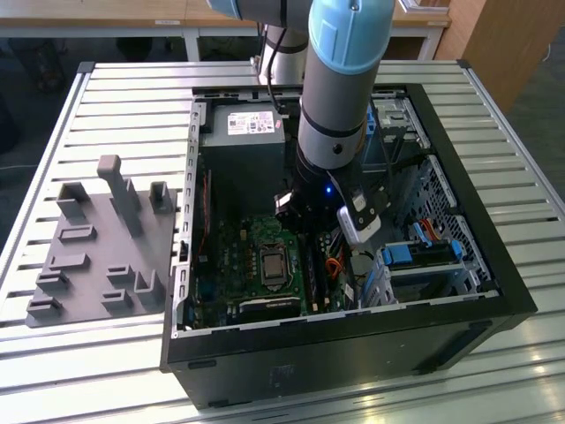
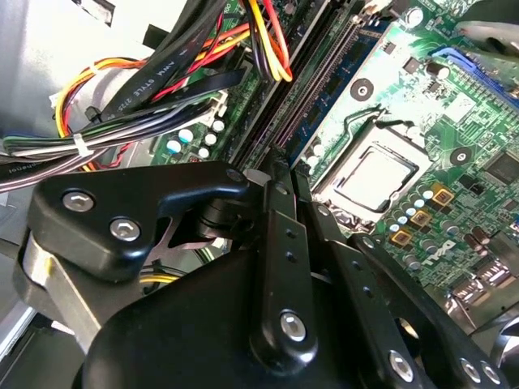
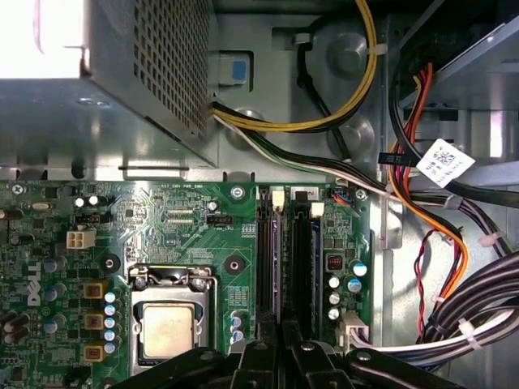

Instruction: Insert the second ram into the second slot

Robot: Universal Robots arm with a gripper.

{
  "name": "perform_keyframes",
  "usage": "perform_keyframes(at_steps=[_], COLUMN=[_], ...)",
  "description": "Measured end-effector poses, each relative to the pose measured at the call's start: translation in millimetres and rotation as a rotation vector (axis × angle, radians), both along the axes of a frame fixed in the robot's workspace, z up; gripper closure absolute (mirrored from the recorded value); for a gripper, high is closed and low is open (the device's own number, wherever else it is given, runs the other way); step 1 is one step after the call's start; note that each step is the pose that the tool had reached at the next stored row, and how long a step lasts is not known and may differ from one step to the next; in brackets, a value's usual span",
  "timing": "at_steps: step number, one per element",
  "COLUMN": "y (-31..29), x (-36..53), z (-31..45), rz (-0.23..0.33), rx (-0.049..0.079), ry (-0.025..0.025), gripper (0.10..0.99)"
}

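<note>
My jaws (image 3: 281,350) hang low inside the open computer case (image 1: 508,296), directly over the memory slots (image 3: 285,259) on the green motherboard (image 3: 178,219). From both wrist views I cannot tell whether they are spread or closed, nor whether anything is clamped between them.

A thin blue edge runs along the far side of the slot pair; I take this to be the second ram (image 3: 315,275), standing on edge in or at the second slot (image 3: 302,267). Whether it is fully seated I cannot tell.

To do this step well, I judge the stick must stay square to the slot along its whole length. The push should go straight down and evenly, so neither end rides up, until the end latches close.

Just beside the slots on one side sits the processor socket (image 3: 169,328), with its bare metal lid. On the other side, a thick cable bundle (image 3: 466,312) and orange and red wires (image 3: 422,219) crowd close; these are the likeliest things to snag my arm. The grey power supply (image 3: 122,73) stands beyond the slot ends.

In the exterior view, blue drive-bay clips (image 1: 415,256) sit toward that view's right. A grey fixture tray (image 1: 97,247) lies on the slatted bench (image 1: 53,371), well apart on the left.
</note>
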State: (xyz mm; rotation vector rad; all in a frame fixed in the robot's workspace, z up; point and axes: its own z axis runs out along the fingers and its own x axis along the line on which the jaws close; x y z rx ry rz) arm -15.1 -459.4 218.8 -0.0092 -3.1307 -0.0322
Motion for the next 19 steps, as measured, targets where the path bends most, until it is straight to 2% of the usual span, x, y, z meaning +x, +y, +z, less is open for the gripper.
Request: perform_keyframes(at_steps=[19], y=[-1.3], x=[0.2], z=[-3.4], rz=[0.003], rx=[0.0], ry=[0.0089], gripper=[0.949])
